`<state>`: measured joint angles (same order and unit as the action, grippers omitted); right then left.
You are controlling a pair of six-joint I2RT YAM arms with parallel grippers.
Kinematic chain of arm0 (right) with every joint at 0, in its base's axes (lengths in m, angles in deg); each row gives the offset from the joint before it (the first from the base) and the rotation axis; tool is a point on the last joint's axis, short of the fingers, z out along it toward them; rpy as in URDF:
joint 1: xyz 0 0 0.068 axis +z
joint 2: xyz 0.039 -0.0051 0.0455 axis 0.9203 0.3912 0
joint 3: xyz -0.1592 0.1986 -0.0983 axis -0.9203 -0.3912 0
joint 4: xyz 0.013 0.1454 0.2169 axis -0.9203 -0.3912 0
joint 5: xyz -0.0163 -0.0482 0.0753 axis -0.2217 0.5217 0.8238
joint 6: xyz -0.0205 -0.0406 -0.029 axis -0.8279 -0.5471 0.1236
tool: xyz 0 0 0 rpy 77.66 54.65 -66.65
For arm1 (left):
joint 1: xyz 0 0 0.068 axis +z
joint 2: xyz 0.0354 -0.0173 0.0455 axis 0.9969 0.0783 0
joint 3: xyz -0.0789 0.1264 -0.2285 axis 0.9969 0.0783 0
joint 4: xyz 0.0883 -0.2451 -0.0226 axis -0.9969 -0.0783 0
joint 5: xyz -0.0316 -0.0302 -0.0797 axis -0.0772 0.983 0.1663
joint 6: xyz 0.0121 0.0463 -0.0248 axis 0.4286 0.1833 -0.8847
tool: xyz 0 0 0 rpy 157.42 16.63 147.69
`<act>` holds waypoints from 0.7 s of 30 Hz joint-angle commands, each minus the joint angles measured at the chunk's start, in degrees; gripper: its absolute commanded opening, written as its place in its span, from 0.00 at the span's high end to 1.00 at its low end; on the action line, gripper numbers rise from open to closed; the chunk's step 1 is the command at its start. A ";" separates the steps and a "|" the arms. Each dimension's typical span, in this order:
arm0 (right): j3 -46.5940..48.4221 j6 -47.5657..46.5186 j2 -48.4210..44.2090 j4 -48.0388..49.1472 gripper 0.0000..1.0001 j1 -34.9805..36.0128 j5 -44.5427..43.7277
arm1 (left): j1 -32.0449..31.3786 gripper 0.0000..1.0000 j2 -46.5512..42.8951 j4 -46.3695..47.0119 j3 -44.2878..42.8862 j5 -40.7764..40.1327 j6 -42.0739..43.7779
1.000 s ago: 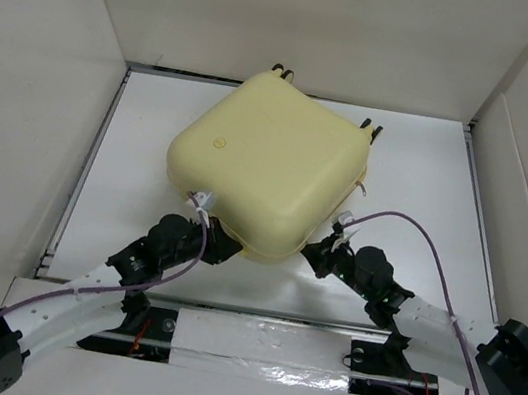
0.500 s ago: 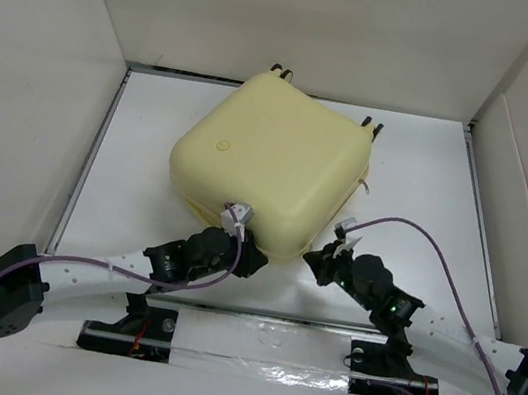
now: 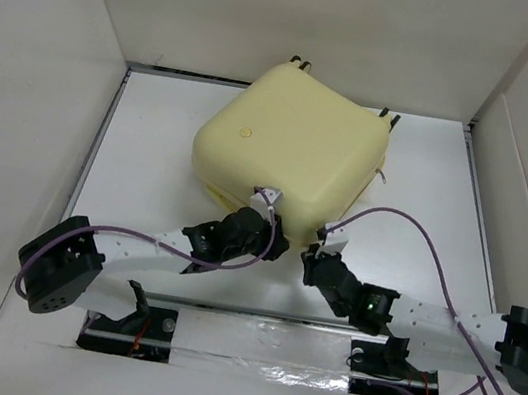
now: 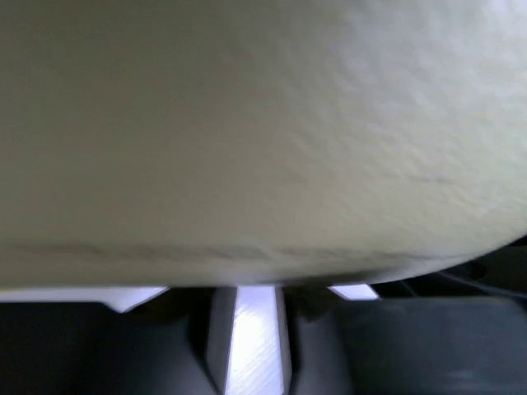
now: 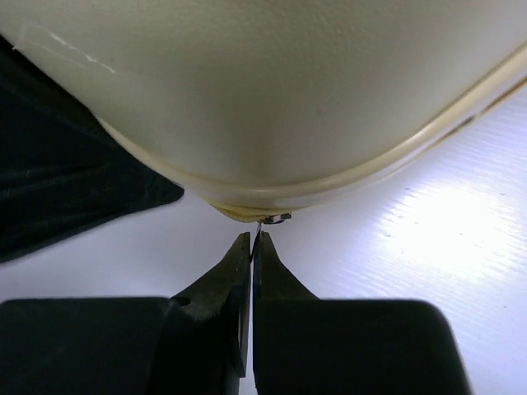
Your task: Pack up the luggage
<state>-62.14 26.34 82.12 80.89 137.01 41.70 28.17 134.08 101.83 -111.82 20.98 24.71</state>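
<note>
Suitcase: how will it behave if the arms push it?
It likely slides rather than tips: the suitcase lies flat and wide on the smooth table. Its rounded, hard-looking shell is probably stiff and slippery to grip. The wheels stick out sideways at the far end, so rolling seems unlikely.

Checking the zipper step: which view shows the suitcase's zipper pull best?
Right wrist: the zipper pull sits sharp at the suitcase corner, with the right hand pinching it. In the top view it is too small to make out. The left wrist view shows only blurred shell.
</note>
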 commanded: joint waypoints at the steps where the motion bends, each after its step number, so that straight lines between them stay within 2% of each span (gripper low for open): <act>1: 4.07 6.22 2.41 13.01 1.00 8.09 12.35 | 1.79 0.76 3.66 15.94 -7.20 -1.17 -0.91; 2: 3.46 5.96 4.33 20.18 1.00 8.09 8.24 | 1.79 0.70 3.05 15.51 -6.50 -1.62 -1.53; 3: 2.75 5.35 5.48 23.21 1.00 6.79 7.67 | 1.79 0.63 0.52 14.81 -5.45 -2.06 -2.14; 4: 3.18 5.34 6.19 23.85 1.00 5.82 8.36 | 2.32 0.51 -1.25 14.02 -2.91 -3.37 -3.19; 6: 3.80 5.08 6.55 22.98 1.00 4.76 9.25 | 3.02 0.45 -9.30 8.76 -0.09 -6.18 -3.81; 8: 3.19 4.73 5.85 21.84 1.00 4.06 9.51 | 4.34 0.45 -16.00 2.36 4.65 -11.80 -5.91; 9: 2.75 5.25 4.37 21.13 1.00 3.53 9.51 | 5.13 0.46 -22.38 0.06 6.24 -13.12 -7.23; 12: 0.29 5.78 0.42 20.43 1.00 0.90 11.35 | 11.88 0.48 -30.76 -8.65 9.94 -14.54 -11.11; 14: -0.85 5.52 -1.53 18.59 1.00 -0.25 12.23 | 17.84 0.50 -32.37 -11.90 11.87 -12.18 -11.46; 17: -1.21 4.37 -4.52 15.69 1.00 -1.39 12.93 | 24.79 0.51 -32.56 -8.95 14.51 -4.46 -11.64; 21: -1.47 3.15 -6.46 14.01 1.00 -1.40 14.34 | 25.88 0.50 -24.33 -4.72 13.38 0.05 -9.88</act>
<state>-64.44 30.01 78.34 90.42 134.91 51.34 53.81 104.90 94.15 -98.22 15.93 14.57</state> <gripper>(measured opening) 0.022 0.501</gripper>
